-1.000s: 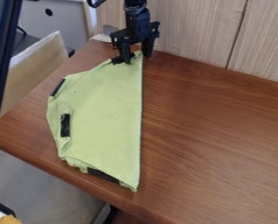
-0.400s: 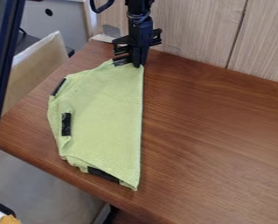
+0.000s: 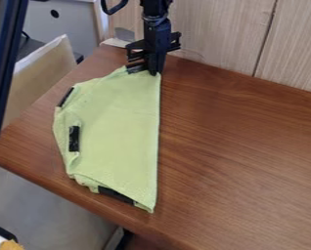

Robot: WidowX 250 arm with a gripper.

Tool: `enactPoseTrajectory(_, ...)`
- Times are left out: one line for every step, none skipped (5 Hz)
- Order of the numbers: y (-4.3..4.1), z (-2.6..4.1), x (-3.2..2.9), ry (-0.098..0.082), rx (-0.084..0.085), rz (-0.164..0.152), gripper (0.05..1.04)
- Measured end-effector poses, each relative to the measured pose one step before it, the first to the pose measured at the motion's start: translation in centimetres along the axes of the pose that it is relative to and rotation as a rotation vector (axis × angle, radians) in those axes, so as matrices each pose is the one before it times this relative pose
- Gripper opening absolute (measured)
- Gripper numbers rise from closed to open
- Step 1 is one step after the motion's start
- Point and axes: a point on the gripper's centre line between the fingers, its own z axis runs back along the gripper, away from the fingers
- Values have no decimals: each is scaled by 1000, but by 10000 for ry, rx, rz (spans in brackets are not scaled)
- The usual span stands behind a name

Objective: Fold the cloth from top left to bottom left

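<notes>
Hand: we see the black two-finger hand [image 3: 155, 72] over the upper end of the cloth, towards 1 o'clock from the cloth's middle.
Grip: its fingers look drawn together on the top corner; we take that corner to be pinched, though we cannot tell how much fabric is caught.
Cloth: the light green, soft-looking fabric cloth [image 3: 119, 127] lies on the table, its long straight edge running from about 1 o'clock down to a pointed lower tip [image 3: 149, 206] at 5 o'clock.
Dark strips: we find a black strip at 9 o'clock [image 3: 74, 138], another at 11 o'clock [image 3: 66, 96] and a third at 6 o'clock [image 3: 115, 194], all along the uneven, creased side.
Table: the brown wood-grain table [image 3: 236, 146] carries it all, with pale wood-grain panelling [image 3: 210, 34] at 12 to 2 o'clock.
Done: the corner seems to be in hold, so we judge the grasp made or nearly so.
Left: the fold itself; the upper end is not laid over the lower one. We would call this the early part of the task.
Next: as we judge it, lift slightly, carry the corner towards 6 o'clock, lay it down and let go.
Writing: we can read no brand, label or lettering on the cloth or its strips.
</notes>
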Motion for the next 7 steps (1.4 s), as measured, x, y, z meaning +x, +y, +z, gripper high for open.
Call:
enactPoseTrajectory(-240, 978, 21, 156, 125, 118, 55)
enactPoseTrajectory(-219, 2346, 164, 314, 315, 5, 55)
enactPoseTrajectory(-462, 2354, 787, 215, 377, -25, 55)
enactPoseTrajectory(-644, 2240, 1428, 118, 416, -112, 55)
enactPoseTrajectory(-1229, 1928, 1504, 216, 242, -112, 55)
enactPoseTrajectory(-1948, 2026, 2195, 290, 180, -38, 55)
enactPoseTrajectory(-2379, 418, 1439, 58, 44, 312, 55)
